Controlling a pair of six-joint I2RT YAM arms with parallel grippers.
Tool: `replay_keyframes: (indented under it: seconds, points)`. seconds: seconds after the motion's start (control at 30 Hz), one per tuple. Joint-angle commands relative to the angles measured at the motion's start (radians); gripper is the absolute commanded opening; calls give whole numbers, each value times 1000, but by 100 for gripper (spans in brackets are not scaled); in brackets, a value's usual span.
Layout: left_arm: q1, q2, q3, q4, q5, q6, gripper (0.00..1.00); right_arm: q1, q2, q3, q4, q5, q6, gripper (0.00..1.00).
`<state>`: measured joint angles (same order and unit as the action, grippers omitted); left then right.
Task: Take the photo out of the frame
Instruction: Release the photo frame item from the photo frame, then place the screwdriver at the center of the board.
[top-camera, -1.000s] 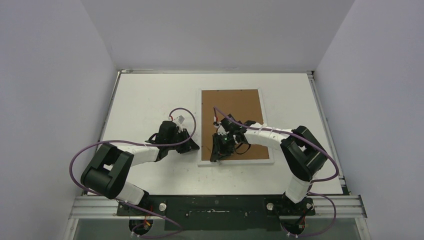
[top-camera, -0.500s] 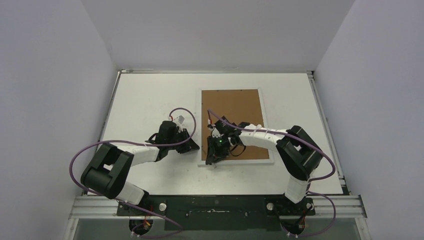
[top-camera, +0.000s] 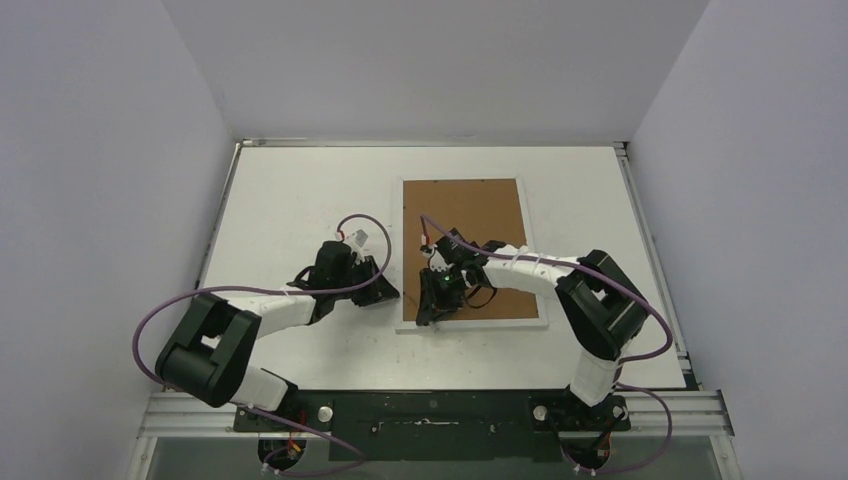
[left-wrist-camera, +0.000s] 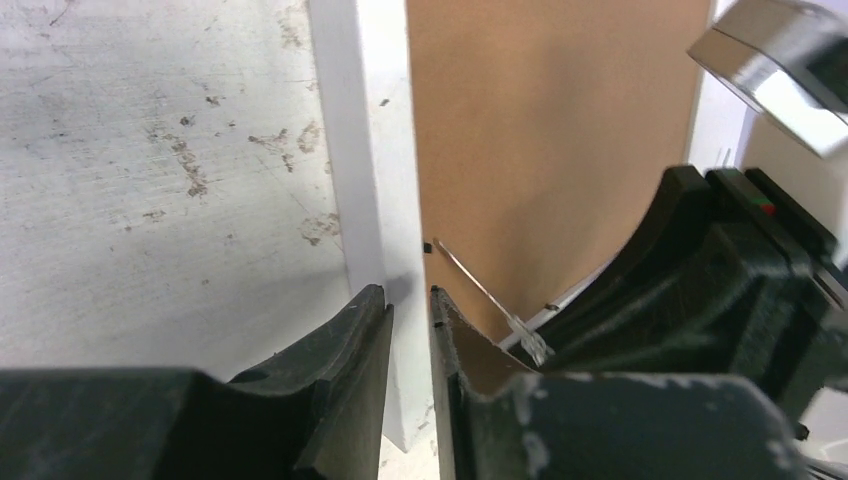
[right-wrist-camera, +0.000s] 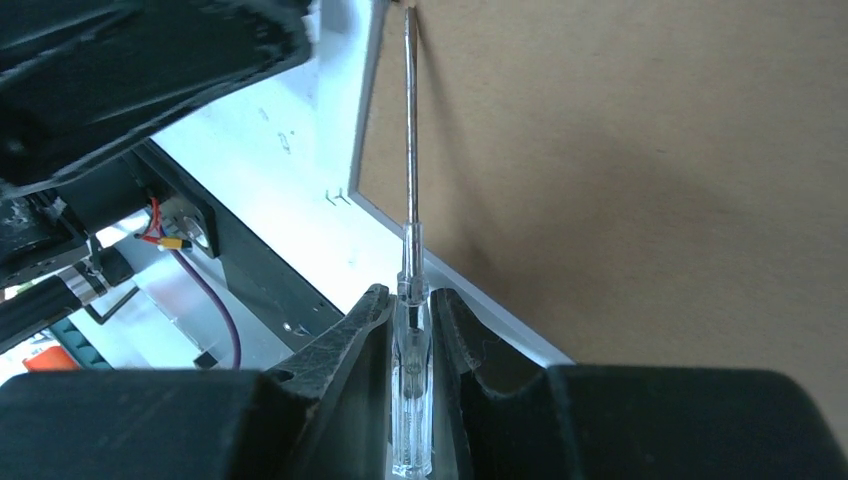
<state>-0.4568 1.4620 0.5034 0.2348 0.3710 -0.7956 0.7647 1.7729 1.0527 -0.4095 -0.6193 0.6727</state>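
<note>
The bench (top-camera: 290, 200) carries the frame (top-camera: 480, 215), brown back up, toward 3 o'clock of centre; photo out of sight. The right end effector (right-wrist-camera: 410, 310) pinches a clear-handled screwdriver (right-wrist-camera: 409, 180). The left end effector (left-wrist-camera: 410, 300) has its fingers nearly together at the frame's 8 o'clock rim, grip unclear.

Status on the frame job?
Left gripper nearly closed over left border of frame, grip unclear. Right gripper shut on screwdriver, tip at backing edge. Backing on, facing up; photo unseen.

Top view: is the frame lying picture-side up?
No, the frame lies with its brown back panel facing up inside the white border, and no print shows.
</note>
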Motion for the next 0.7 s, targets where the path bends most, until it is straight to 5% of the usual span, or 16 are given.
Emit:
replay_keyframes:
  seconds: [0.0,0.27,0.47,0.67]
  points:
    - [-3,-112,28,-37,-6,17,23,-25,-80,25,-56,21,-108,5]
    - [-20,-247,46,-99,-68,42,48,-217,-260,-47,-86,186,-100,5]
    - [-64,-231,78,-154,-169,81,53,-550,-448,-87,-153,468,-164,5]
    - [-143,-223,115,-199,-276,104,55,-665,-462,-144,-59,770,-200,5]
